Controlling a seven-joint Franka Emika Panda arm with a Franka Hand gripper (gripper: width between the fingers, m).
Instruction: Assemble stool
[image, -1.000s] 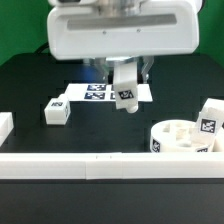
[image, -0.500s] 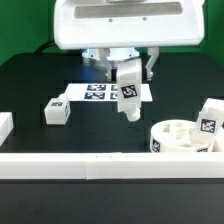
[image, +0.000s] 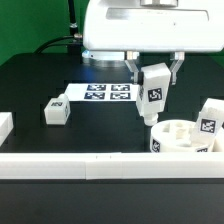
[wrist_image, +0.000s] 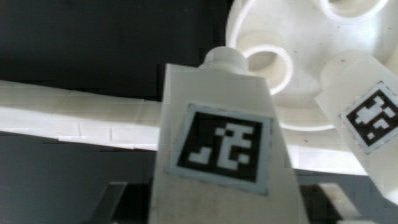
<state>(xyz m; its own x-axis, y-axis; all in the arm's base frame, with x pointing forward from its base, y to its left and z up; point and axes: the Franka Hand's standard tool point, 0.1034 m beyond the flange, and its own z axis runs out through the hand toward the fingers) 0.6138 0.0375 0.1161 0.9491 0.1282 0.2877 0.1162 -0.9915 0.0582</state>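
Plainly, the fingers (image: 177, 68) are pinching one white leg (image: 153, 96) by its upper part, a dark finger on each side; the leg hangs clear of the black surface (image: 35, 80), nearly upright with a slight tilt, its black-and-white tag facing the exterior camera; its lower end is just beside the rim of the round seat (image: 182, 142), on the exterior view's left of that rim, and whether the two touch cannot be told; in the wrist view the same leg (wrist_image: 217, 130) fills the middle, its rounded tip overlapping the edge of the seat (wrist_image: 294, 35) close to one of the holes; the seat lies flat on the surface near the rail (image: 90, 165), a long white bar running across the front of the exterior view; a second leg (image: 210, 121) stands in the seat, on the exterior view's right, tag showing; a third leg (image: 56, 111) lies alone on the surface, well off to the exterior view's left; the marker board (image: 100, 93) lies flat farther back, between the third leg and the held one.
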